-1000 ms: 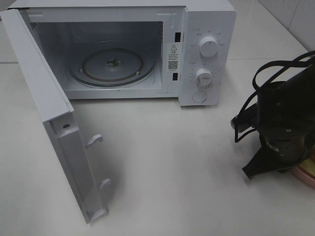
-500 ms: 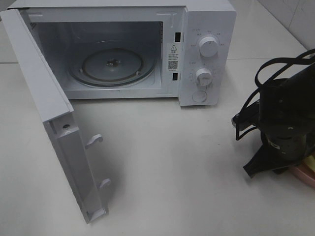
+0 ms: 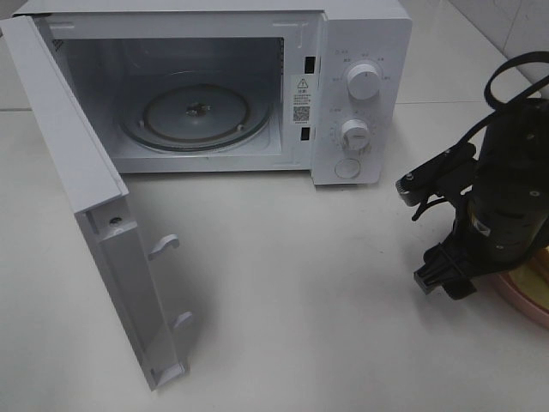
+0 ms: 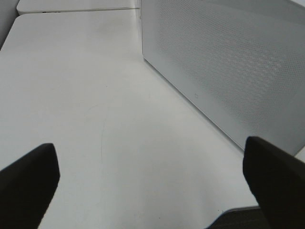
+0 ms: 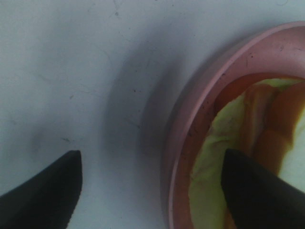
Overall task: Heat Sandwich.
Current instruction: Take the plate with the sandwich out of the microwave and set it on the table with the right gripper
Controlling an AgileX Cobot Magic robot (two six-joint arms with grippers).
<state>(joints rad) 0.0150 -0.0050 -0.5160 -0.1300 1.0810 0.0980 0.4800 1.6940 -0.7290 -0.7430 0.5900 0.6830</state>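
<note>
- Two grippers stand open and hold nothing; the left gripper [image 4: 152, 191] hangs over bare table beside the microwave door [image 3: 94, 206].
- Nearer by far, the right gripper [image 5: 152, 191] straddles the pink plate [image 5: 200, 119]: one finger over the table, the other above the sandwich [image 5: 224, 157].
- That sandwich lies on the plate at the table's right edge, largely hidden; its long axis I cannot tell.
- Smooth white table [image 3: 300, 300] lies clear toward the open microwave [image 3: 206, 86], whose glass turntable [image 3: 196, 116] waits bare.
</note>
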